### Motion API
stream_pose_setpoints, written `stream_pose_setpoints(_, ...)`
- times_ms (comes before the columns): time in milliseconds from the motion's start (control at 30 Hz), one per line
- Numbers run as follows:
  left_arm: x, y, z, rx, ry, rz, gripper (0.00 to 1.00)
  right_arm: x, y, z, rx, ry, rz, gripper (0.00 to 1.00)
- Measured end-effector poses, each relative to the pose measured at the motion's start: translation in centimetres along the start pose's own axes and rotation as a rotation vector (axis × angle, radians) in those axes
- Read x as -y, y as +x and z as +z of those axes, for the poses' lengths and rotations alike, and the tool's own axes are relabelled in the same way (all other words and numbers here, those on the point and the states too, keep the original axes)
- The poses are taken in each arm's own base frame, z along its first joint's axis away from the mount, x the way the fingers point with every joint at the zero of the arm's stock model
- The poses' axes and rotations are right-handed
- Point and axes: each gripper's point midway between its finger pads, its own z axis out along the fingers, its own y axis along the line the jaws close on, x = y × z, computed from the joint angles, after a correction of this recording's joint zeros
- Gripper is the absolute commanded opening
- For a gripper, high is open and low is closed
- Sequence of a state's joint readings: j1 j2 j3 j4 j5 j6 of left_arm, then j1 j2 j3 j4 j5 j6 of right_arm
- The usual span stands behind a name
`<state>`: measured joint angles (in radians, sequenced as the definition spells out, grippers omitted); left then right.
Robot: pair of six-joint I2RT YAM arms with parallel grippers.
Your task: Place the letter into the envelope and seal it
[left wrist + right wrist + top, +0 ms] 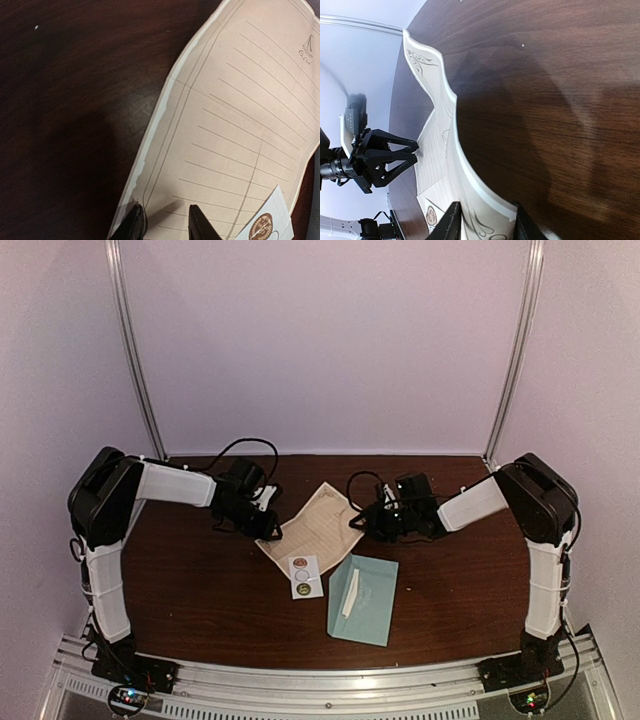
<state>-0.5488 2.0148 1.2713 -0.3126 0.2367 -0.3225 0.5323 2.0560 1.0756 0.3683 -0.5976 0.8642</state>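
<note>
the right gripper (pixel 487 225) has its jaws parted with the right end of the letter (pixel 318 525) rising up between them; the paper's edge curls up there, but the fingers look spread, not pinched on it, so i'd say it holds nothing yet. the left gripper (pixel 165 227) is open too, one finger at the letter's left margin and the other over the lined face, gripping nothing. the letter lies in the middle of the table (pixel 200 590), set on a diagonal, its long axis running from the near left to the far right, so each gripper sits at an opposite end of it. the envelope (pixel 365 600) lies nearer the arm bases than the letter and a little to the right, just beside the letter's near corner, with its long axis running roughly near to far. that puts it closer to the right arm. so the letter would have to come toward the bases and swing to line up with it. a small white sticker strip (pixel 305 576) lies between letter and envelope, touching the letter's near edge.
</note>
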Motion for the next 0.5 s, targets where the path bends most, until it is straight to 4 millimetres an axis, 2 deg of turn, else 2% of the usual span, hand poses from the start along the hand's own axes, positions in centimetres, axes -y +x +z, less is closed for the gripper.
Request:
stream_pose_setpoints(300, -0.3, -0.1, -0.3, 0.009, -0.028, 0.002, 0.33, -1.2, -0.7, -0.5, 0.032, -0.038, -0.006, 0.17)
stream_pose_setpoints(400, -0.5, -0.5, -1.6, 0.039, -0.055, 0.006, 0.34, -2.5, -1.3, -1.1, 0.055, -0.066, -0.019, 0.16)
stream_pose_setpoints(500, -0.7, -2.0, -4.2, 0.11, -0.083, 0.01, 0.37, -4.3, -2.3, -2.1, 0.088, -0.106, -0.048, 0.16)
